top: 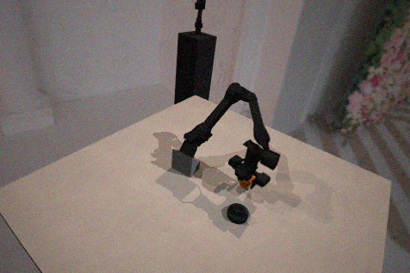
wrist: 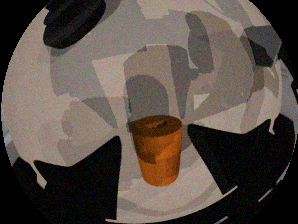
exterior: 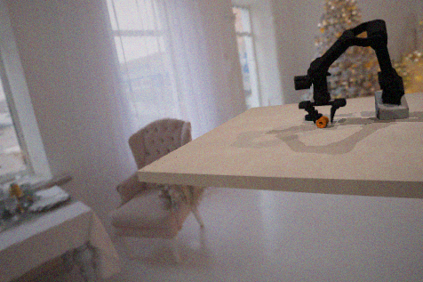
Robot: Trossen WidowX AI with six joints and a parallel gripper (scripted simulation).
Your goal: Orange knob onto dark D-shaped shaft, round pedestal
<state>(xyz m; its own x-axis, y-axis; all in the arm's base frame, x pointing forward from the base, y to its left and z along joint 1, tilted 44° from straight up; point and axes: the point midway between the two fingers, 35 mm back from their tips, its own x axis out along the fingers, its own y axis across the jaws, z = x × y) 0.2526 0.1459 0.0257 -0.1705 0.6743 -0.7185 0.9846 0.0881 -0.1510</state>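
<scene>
The orange knob (top: 246,183) (exterior: 322,122) (wrist: 159,155) lies on its side on the table. In the wrist view its end with the dark hole points up the picture. My gripper (top: 249,179) (exterior: 325,120) (wrist: 154,135) is low over the table and partly open, with one finger on each side of the knob. The wrist view shows a gap between the knob and each finger. The black round pedestal (top: 238,214) (wrist: 75,24) stands a short way from the knob. Its shaft is hard to make out against the dark base, and its flat side cannot be seen.
The arm's grey base block (top: 185,164) (exterior: 392,111) stands on the table (top: 108,219) (exterior: 249,164), to the left of the knob in the top view. Shadows of the arm fall around the knob and pedestal. A dark pillar (top: 195,68) stands beyond the table's far corner.
</scene>
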